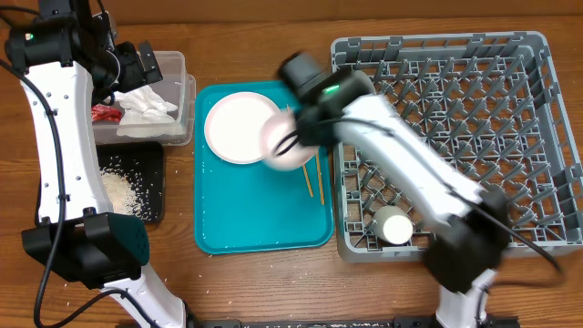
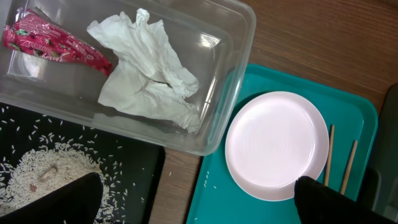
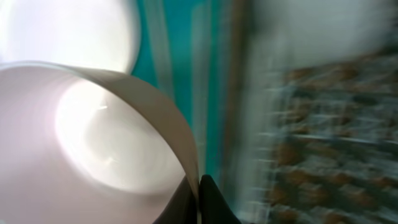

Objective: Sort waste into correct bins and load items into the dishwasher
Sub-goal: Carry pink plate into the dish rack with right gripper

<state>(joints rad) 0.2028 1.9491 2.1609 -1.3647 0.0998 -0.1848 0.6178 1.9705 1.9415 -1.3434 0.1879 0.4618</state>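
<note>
My right gripper [image 1: 293,137] is shut on the rim of a pale pink bowl [image 1: 284,144] and holds it above the teal tray, beside the grey dish rack [image 1: 455,55]; the wrist view is blurred, with the bowl [image 3: 93,137] pinched between the fingers [image 3: 199,186]. A white plate [image 1: 239,126] lies on the teal tray, with two chopsticks [image 1: 316,178] next to it. My left gripper [image 2: 199,205] is open and empty above the clear tub [image 2: 236,74], which holds a red wrapper [image 2: 53,43] and white napkin [image 2: 146,68]. Rice [image 2: 43,171] lies in the black tray [image 2: 134,180].
A teal tray [image 1: 264,228] lies in the middle of the table. A small white cup [image 1: 394,225] stands in the rack's front left part. A few rice grains lie on the teal tray and on the table at the front left.
</note>
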